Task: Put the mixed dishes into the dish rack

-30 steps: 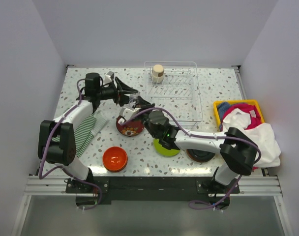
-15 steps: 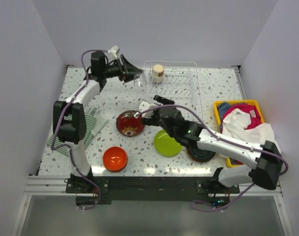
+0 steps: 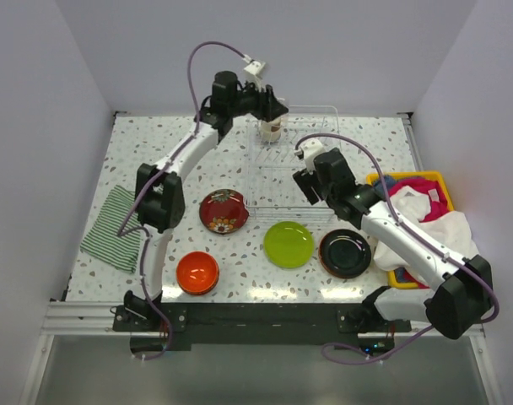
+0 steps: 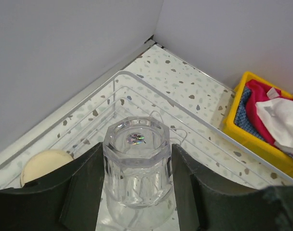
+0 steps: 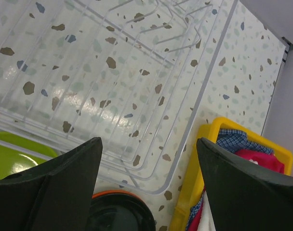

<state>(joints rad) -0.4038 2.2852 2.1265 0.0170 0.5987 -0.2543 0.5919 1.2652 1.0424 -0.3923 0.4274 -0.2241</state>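
The glass tumbler (image 4: pixel 137 166), base up, now hangs over the dish rack's (image 4: pixel 194 120) far corner beside the beige cup (image 4: pixel 43 166). It is clamped in the left gripper (image 4: pixel 136 185), which has swung over from the table, so set-down looks next. The right gripper (image 5: pixel 147 144) has sprung wide and is empty above the rack. The tumbler's rim is cut off, so it possibly touches the wires already.

The pale wire dish rack (image 3: pixel 317 137) holds a beige cup (image 3: pixel 271 125) in its far-left corner, a faceted clear glass (image 4: pixel 137 161) is held just above it beside that cup, and the dark red patterned plate (image 3: pixel 224 211), lime green plate (image 3: pixel 289 244), black plate (image 3: pixel 345 253) and orange bowl (image 3: pixel 197 272) lie outside, on its near side.
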